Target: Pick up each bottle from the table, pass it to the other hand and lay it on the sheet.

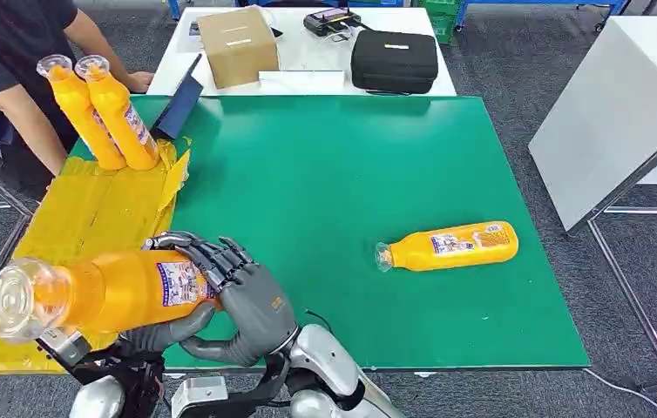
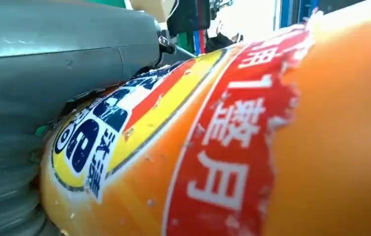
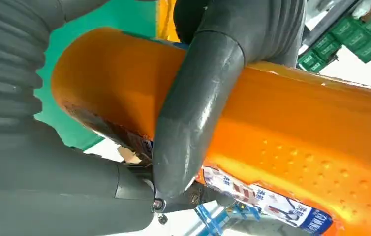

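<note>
An orange bottle [image 1: 107,292] with a clear cap end hangs sideways over the near end of the yellow sheet [image 1: 90,218]. My right hand [image 1: 242,300] grips its label end, fingers over the top and thumb [image 3: 193,113] underneath. My left hand [image 1: 68,347] holds it from below by the label, and the label [image 2: 223,147] presses against that grey hand [image 2: 36,73]. A second orange bottle [image 1: 451,246] lies on its side on the green mat [image 1: 334,165], to the right. Two more bottles [image 1: 107,113] stand leaning at the sheet's far end.
A person [image 1: 11,70] stands at the far left with a hand on the white table behind. A cardboard box [image 1: 236,43], a black case [image 1: 393,59] and a dark tablet [image 1: 179,106] sit beyond the mat. Another white table [image 1: 612,113] stands to the right.
</note>
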Robot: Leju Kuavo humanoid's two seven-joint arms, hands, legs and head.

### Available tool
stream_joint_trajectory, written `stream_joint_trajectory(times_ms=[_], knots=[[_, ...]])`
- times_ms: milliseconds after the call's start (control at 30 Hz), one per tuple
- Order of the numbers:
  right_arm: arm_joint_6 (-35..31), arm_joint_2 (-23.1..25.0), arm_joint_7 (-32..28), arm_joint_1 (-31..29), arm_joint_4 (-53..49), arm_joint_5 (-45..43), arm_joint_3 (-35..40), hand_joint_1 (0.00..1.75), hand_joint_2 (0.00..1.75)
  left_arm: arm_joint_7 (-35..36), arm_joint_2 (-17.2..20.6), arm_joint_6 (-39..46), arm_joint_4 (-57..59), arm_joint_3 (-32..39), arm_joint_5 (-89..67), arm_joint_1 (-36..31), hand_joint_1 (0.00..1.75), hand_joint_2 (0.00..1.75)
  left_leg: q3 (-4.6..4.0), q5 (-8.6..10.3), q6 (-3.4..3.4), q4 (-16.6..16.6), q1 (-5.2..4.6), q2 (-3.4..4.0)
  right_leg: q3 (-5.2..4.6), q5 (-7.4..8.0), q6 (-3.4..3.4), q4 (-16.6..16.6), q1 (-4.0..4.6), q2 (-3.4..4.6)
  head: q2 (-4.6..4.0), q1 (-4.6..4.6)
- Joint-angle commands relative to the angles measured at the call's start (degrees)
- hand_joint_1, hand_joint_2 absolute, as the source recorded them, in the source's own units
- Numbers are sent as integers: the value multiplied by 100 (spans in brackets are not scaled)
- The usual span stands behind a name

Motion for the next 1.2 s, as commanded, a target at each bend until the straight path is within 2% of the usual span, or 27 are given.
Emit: stream_joint_trajectory(times_ms=[33, 167, 267, 333, 433, 633, 900, 1000, 1067, 1133, 1200], knots=[[33, -490, 50, 336, -737, -81, -285, 0, 175, -83, -34, 678, 639, 1174, -657, -775, 175, 175, 22, -8, -8, -2, 10, -30, 35, -14, -8, -7, 7, -14, 0, -2], [73, -491, 88, 689, -1104, 88, -341, 0, 175, -376, -53, 623, 774, 1714, -964, -722, 175, 175, 26, -7, -7, -7, 6, -16, 33, -11, -7, -10, 4, -2, 0, 2], [67, -495, 90, 696, -1112, 92, -338, 0, 175, -403, -58, 655, 780, 1734, -1061, -723, 175, 175, 24, -10, -8, -6, 8, 1, 29, -6, -9, -9, 7, 15, 0, -2], [60, -502, 83, 694, -1091, 86, -347, 0, 175, -407, -78, 661, 771, 1715, -1083, -721, 175, 175, 31, -13, -7, -4, 8, -27, 40, -14, -13, -9, 6, -9, 0, 4], [33, -499, 82, 684, -1060, 92, -376, 0, 175, -397, -122, 809, 809, 1777, -1311, -760, 175, 175, 29, -12, -7, -4, 7, -13, 34, -13, -12, -9, 4, 5, 0, 0], [50, -525, 42, 713, -1005, 112, -422, 0, 175, -554, -70, 981, 1141, 2152, -1612, -906, 175, 175, 31, -11, -10, -6, 9, -11, 37, -11, -14, -10, 6, 8, 0, 2], [50, -560, 21, 739, -1056, 140, -449, 0, 175, -594, -4, 1252, 1190, 2173, -2131, -920, 175, 175, 19, -7, -6, -4, 7, -10, 25, -7, -9, -7, 5, 3, 0, 2], [37, -660, 7, 795, -1201, 175, -516, 0, 175, -479, 261, 2996, 1466, 2015, -4617, -944, 175, 175, 17, -5, -6, -5, 5, -13, 24, -6, -9, -8, 4, -1, 0, 2], [37, -820, -18, 818, -1317, 126, -581, 0, 175, 170, 504, 4365, 1911, 1951, -7026, -865, 175, 175, 28, -7, -8, -9, 4, -15, 34, -10, -11, -10, 2, 1, 0, 0], [30, -1007, -72, 838, -1498, -19, -690, 0, 175, 766, 644, 4934, 2392, 1966, -8161, -726, 175, 175, 25, -2, -4, -14, -2, -8, 27, -4, -8, -11, -4, 3, 0, 0], [57, -1128, -81, 866, -1658, -138, -822, 0, 175, 904, 725, 4934, 2607, 1921, -8408, -577, 175, 175, 34, -5, -6, -17, -1, -5, 37, -5, -10, -15, -3, 9, 0, 0]])
